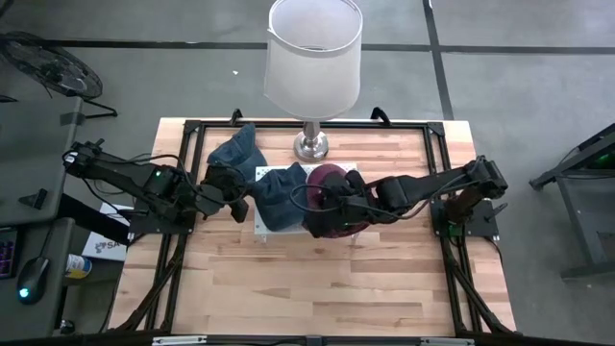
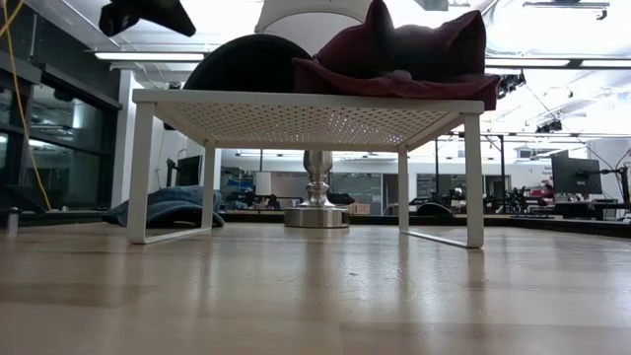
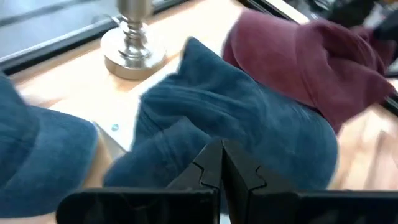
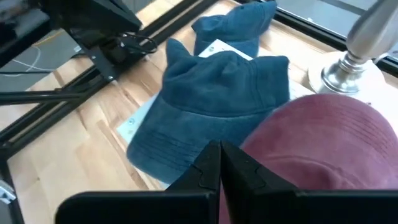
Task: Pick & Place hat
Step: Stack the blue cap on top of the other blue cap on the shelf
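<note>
On top of the white metal rack (image 1: pixel 261 224): soft blue cloth hat (image 1: pixel 279 197) beside dark red cloth hat (image 1: pixel 327 197). Left gripper (image 1: pixel 233 209), fingers pressed together, at the blue hat's edge. Right gripper (image 1: pixel 332 204), fingers together, partly hiding the red hat. Farther back, another blue hat (image 1: pixel 235 149), silver lamp (image 1: pixel 310 58).

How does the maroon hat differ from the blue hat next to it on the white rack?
The maroon hat is dark red and lies toward the right arm; the blue hat is denim blue and lies toward the left arm. In the right wrist view, the maroon hat partly covers the blue hat's edge. Both are soft caps resting on the white rack.
</note>
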Robot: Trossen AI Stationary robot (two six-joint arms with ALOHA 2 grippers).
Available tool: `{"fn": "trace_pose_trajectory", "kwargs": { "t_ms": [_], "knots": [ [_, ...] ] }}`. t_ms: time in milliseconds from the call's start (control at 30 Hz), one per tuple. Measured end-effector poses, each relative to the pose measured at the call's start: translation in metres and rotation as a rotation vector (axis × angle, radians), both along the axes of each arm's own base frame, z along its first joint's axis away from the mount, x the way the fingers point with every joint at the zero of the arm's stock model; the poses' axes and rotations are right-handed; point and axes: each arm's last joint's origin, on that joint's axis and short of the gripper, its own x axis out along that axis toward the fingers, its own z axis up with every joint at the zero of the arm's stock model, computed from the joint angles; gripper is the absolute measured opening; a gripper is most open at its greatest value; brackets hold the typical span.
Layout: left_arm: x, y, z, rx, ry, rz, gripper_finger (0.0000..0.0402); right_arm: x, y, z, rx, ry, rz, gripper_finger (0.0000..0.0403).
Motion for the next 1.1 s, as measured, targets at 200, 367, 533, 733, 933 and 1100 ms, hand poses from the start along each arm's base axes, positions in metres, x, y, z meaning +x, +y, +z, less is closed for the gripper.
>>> {"fn": "trace_pose_trajectory", "kwargs": {
  "t_ms": [200, 367, 533, 733, 933, 1100],
  "knots": [
    [-0.007, 0.004, 0.001, 0.003, -0.023, 0.085, 0.0000, -0.011, 0.001, 0.009, -0.003, -0.004, 0.000, 0.0000],
    [-0.020, 0.011, 0.000, 0.000, -0.006, 0.175, 0.0000, -0.028, 0.005, 0.025, -0.021, -0.041, 0.002, 0.0000],
    [-0.023, 0.022, 0.000, -0.052, -0.011, 0.243, 0.0000, -0.050, 0.009, 0.040, -0.030, -0.062, 0.023, 0.0000],
    [-0.017, 0.035, -0.004, -0.081, 0.040, 0.287, 0.0000, -0.072, 0.016, 0.048, -0.092, 0.009, 0.128, 0.0000],
    [-0.015, 0.051, -0.006, -0.089, 0.075, 0.361, 0.0000, -0.084, 0.028, 0.038, -0.110, 0.174, 0.270, 0.0000],
    [-0.018, 0.068, -0.007, -0.120, 0.090, 0.453, 0.0000, -0.098, 0.033, 0.031, -0.115, 0.285, 0.252, 0.0000]
  ]
}}
